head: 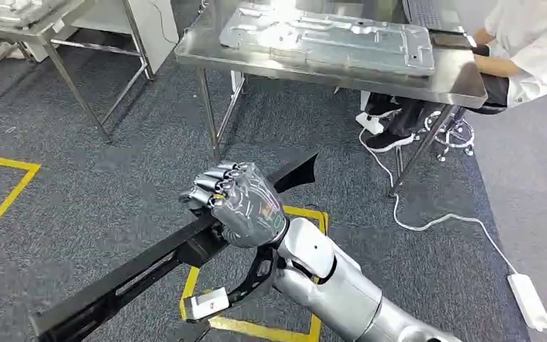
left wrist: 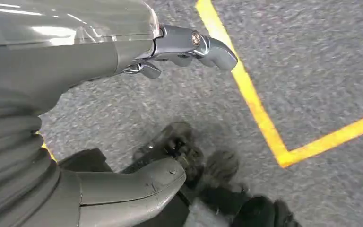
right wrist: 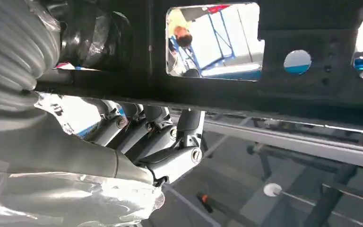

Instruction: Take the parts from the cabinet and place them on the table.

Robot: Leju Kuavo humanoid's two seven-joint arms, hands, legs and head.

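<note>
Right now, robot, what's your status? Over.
Right hand gripping long black part. Left hand empty, hanging over floor. Table ahead; person seated there.

grey carpet floor (head: pixel 114 185), yellow floor tape (head: pixel 3 192), steel table (head: pixel 463 89), white cable (head: pixel 441 221), seated person (head: pixel 527 50) at table's far right corner

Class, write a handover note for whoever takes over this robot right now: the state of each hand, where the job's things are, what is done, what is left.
Right hand: grips a long black part near its middle, carried over the carpet.
Left hand: holds nothing, fingers apart, hanging over the floor.
Table: steel, ahead, already bearing a large grey panel; a person sits at its far right.
Done: the part is in hand.
Left: carry it to the table and set it down on a bare stretch, away from the person.
</note>
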